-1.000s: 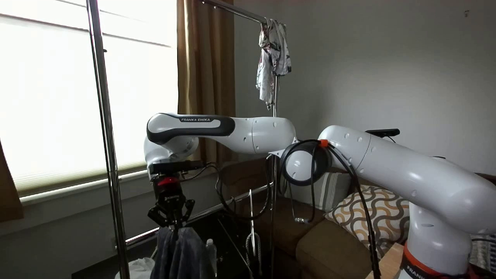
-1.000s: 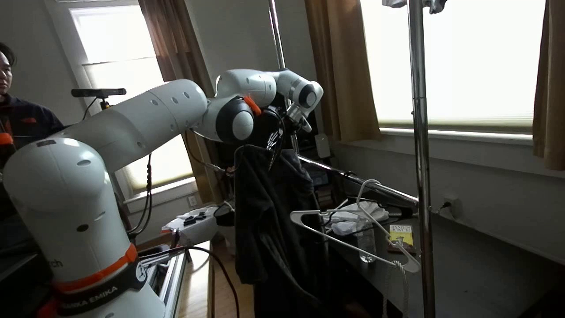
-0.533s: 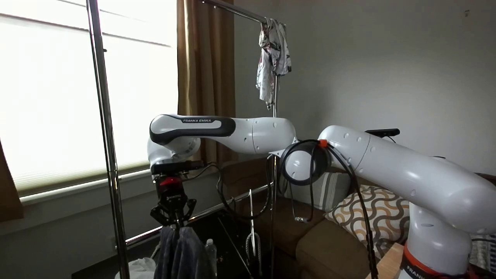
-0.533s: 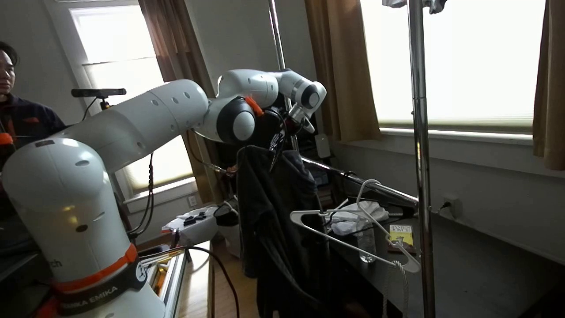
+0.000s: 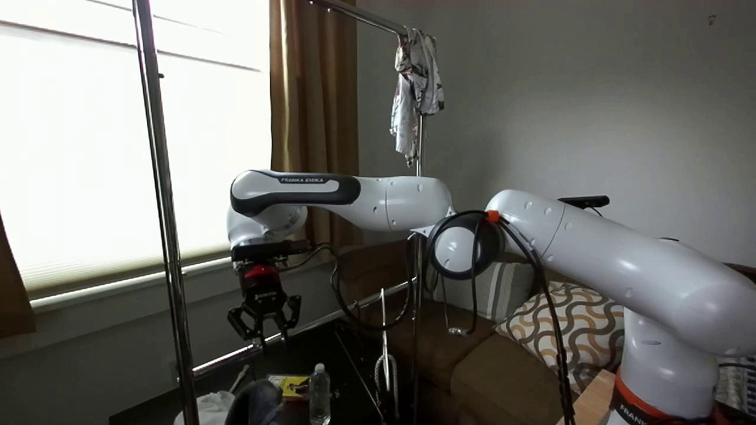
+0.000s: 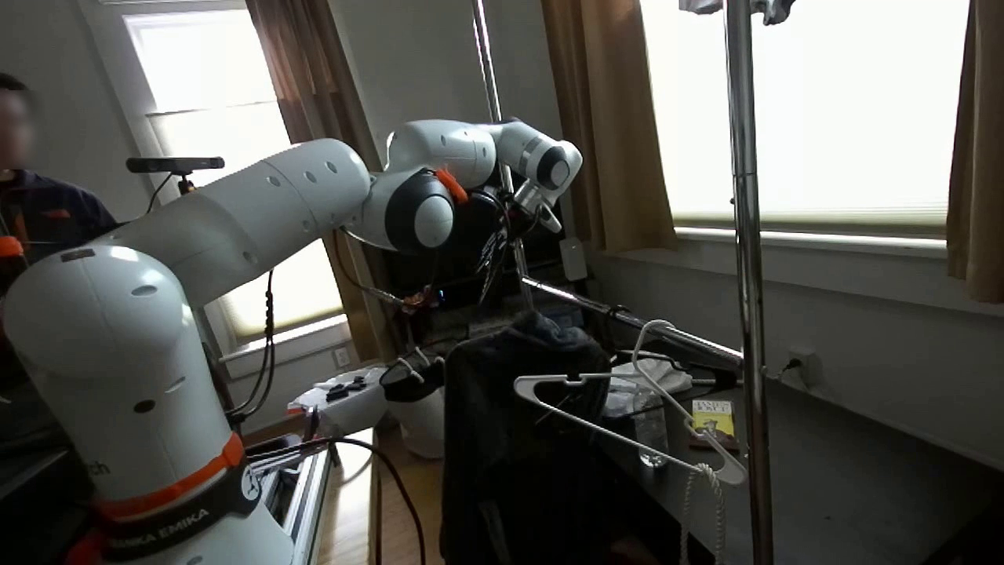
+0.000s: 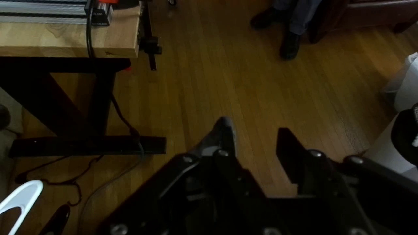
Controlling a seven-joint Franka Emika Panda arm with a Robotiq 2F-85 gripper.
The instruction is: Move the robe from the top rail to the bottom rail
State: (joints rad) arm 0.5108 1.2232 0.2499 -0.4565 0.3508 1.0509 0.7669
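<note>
1. Gripper (image 5: 274, 343) is standing partway open, its fingers parted and gripping nothing; in the wrist view, floor (image 7: 254, 98) is showing through the gap.
2. Robe (image 6: 502, 439) is showing below the gripper and apart from it in both exterior views. Its top is appearing lower than the bottom rail (image 6: 569, 295); cannot tell whether they are touching.
3. Top rail (image 5: 366, 19) is carrying a pale garment (image 5: 416, 77) at its end.
4. A hanger (image 6: 600, 426) is hanging from the bottom rail.
5. Bottle (image 5: 319, 394) is standing near a book (image 5: 293, 386).
</note>
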